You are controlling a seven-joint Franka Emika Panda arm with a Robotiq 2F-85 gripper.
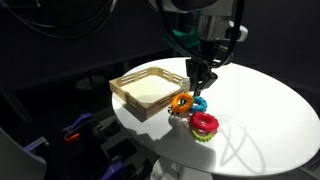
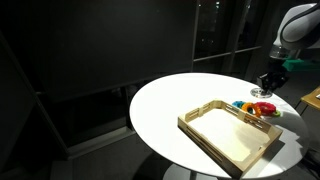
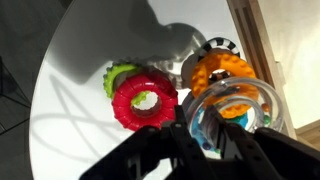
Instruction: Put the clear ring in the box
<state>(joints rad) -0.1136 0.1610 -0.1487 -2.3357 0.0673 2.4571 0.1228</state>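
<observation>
The clear ring (image 3: 240, 100) is transparent and is held in the air above an orange ring (image 3: 222, 70) and a blue ring (image 3: 205, 138). My gripper (image 3: 205, 122) holds it up off the table, and its two dark fingers are closed on the ring's left rim. The box (image 1: 150, 90) is a shallow light-wood tray with an empty floor, just beside the rings. It also shows in an exterior view (image 2: 235, 135) and at the edge of the wrist view (image 3: 275, 45). In both exterior views the gripper (image 1: 200, 82) (image 2: 265, 88) stands over the ring cluster.
A red ring (image 3: 145, 100) sits on a green ring (image 3: 120, 75) to the left of the gripper; both show in an exterior view (image 1: 205, 123). The round white table (image 1: 270, 110) is bare beyond them, and its edge is close to the rings.
</observation>
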